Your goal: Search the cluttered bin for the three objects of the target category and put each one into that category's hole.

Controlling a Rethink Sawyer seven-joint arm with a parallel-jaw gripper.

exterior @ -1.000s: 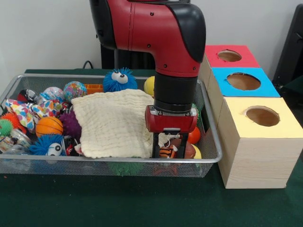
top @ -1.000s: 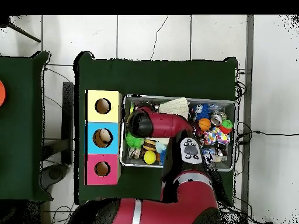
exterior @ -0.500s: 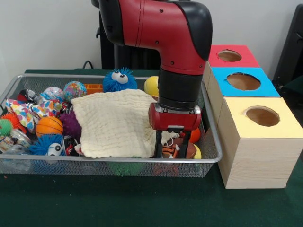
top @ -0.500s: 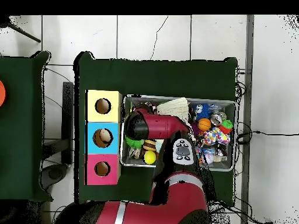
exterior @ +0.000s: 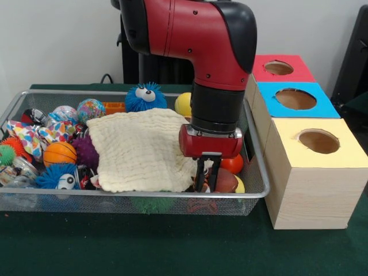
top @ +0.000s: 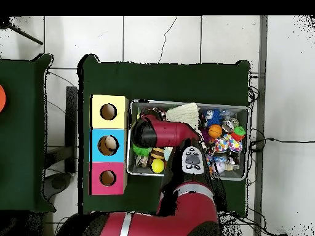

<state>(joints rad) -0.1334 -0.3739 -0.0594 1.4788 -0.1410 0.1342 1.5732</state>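
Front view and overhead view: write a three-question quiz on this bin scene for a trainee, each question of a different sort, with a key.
1. True or false: the cream cloth lies inside the bin.
2. Multiple choice: in the front view, the box nearest the camera has a top of which colour? A red, B blue, C yellow.
3. Fill in: the gripper is down in the bin at the end nearest the ______.

Key: 1 true. 2 C, the yellow box; the blue box and the red box stand behind it. 3 boxes; the gripper sits among small toys beside the cloth's edge, and it is shut on a small striped toy.
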